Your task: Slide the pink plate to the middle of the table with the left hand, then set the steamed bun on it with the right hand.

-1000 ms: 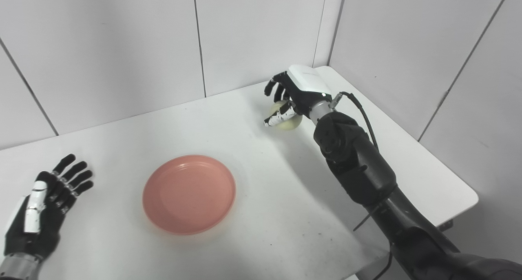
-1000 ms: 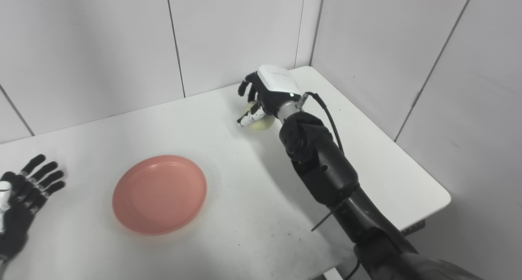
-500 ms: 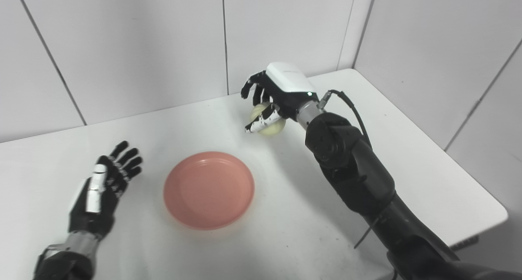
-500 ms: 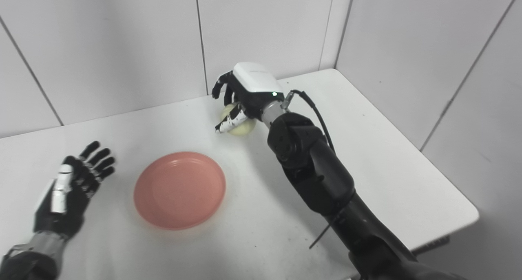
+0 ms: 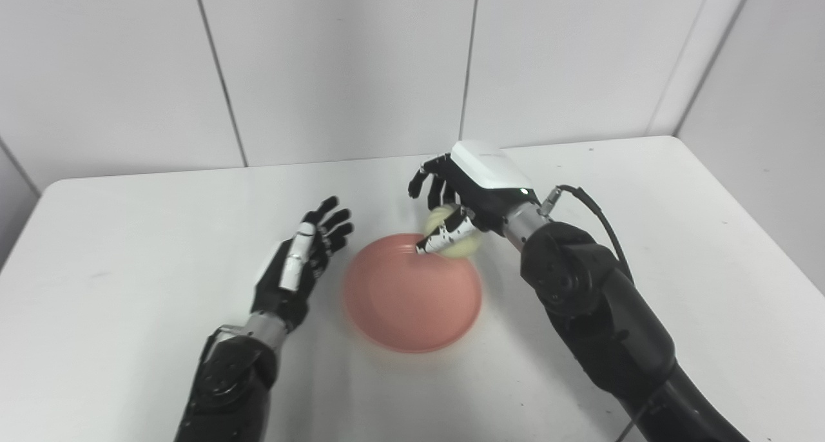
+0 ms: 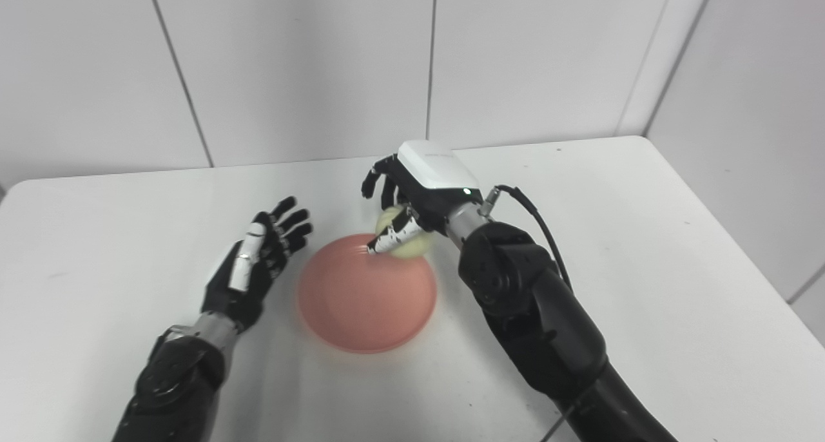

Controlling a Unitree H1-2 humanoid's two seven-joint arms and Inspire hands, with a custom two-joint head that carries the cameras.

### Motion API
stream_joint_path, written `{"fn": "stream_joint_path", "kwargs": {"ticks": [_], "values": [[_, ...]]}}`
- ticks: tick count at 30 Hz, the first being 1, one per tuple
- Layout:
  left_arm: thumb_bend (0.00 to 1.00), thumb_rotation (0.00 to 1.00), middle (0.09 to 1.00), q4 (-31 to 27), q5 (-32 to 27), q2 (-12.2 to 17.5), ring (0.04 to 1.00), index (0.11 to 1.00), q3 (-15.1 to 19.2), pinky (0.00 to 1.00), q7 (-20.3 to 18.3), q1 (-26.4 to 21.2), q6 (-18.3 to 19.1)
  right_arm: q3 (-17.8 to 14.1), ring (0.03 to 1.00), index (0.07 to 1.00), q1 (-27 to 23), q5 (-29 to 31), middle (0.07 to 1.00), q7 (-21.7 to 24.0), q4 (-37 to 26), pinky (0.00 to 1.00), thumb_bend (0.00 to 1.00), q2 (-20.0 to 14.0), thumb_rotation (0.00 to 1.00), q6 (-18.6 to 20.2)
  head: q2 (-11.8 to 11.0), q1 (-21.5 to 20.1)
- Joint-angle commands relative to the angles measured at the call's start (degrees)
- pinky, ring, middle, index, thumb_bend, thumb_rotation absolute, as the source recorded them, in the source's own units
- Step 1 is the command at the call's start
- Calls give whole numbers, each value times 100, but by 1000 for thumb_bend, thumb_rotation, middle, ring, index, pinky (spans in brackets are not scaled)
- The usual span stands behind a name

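Observation:
The pink plate (image 5: 412, 295) lies flat near the middle of the white table (image 5: 129, 236). My right hand (image 5: 467, 194) is shut on the pale steamed bun (image 5: 454, 231) and holds it just over the plate's far right rim. The bun is partly hidden by the thumb and fingers. My left hand (image 5: 300, 261) is open, fingers spread, flat just left of the plate and not touching it. In the right eye view the same bun (image 6: 406, 236) hangs above the plate (image 6: 367, 300), with the left hand (image 6: 254, 261) beside it.
White wall panels rise behind the table's far edge (image 5: 412, 158) and along its right side. A black cable (image 5: 590, 207) loops off my right wrist. Bare table surface lies to the left and to the right of the plate.
The camera has swung, shifting the whole picture. My right hand has carried the bun from the far table to just above the plate's rim. The left hand stays open beside the plate.

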Motion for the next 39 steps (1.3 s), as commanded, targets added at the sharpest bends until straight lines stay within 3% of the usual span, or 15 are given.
{"fn": "stream_joint_path", "kwargs": {"ticks": [1,8,18,23,29,35,36,37,38,39], "values": [[507,1000,914,379,189,-43,903,917,-101,941,107,251,692,37,378,545,-208,-37,424,-112,-19,298,515,41,0,-256,3,14],[494,1000,915,358,239,-91,904,916,-113,933,132,217,717,210,411,547,-74,-76,432,-191,144,323,515,164,0,-429,84,88],[492,1000,923,195,231,-93,913,923,-133,946,139,241,879,370,386,542,170,-52,420,-444,656,302,516,232,0,-719,158,95],[494,1000,915,195,227,-117,908,916,-118,938,183,242,908,496,440,540,206,-23,432,-625,1191,357,517,294,0,-916,174,98],[496,1000,916,183,271,-115,911,916,-149,944,181,227,888,594,412,538,197,-58,417,-901,1641,331,517,326,0,-1171,202,113],[502,1000,919,176,288,-116,913,921,-146,955,150,225,901,719,484,549,194,-242,441,-863,1568,406,515,252,4,-1149,200,121],[506,1000,921,185,287,-113,915,923,-147,956,142,222,897,730,561,675,191,-272,577,-819,1504,472,553,239,158,-1117,200,121],[507,1000,922,193,283,-111,916,924,-146,956,132,222,887,726,588,718,190,-304,623,-750,1373,495,566,226,212,-1062,200,121],[508,1000,921,198,279,-110,915,923,-145,958,126,223,881,718,641,775,190,-330,686,-699,1282,538,572,220,367,-1027,200,121],[508,1000,920,205,274,-113,915,923,-138,959,129,222,874,694,659,794,192,-355,707,-644,1154,553,574,222,420,-988,186,121]]}}
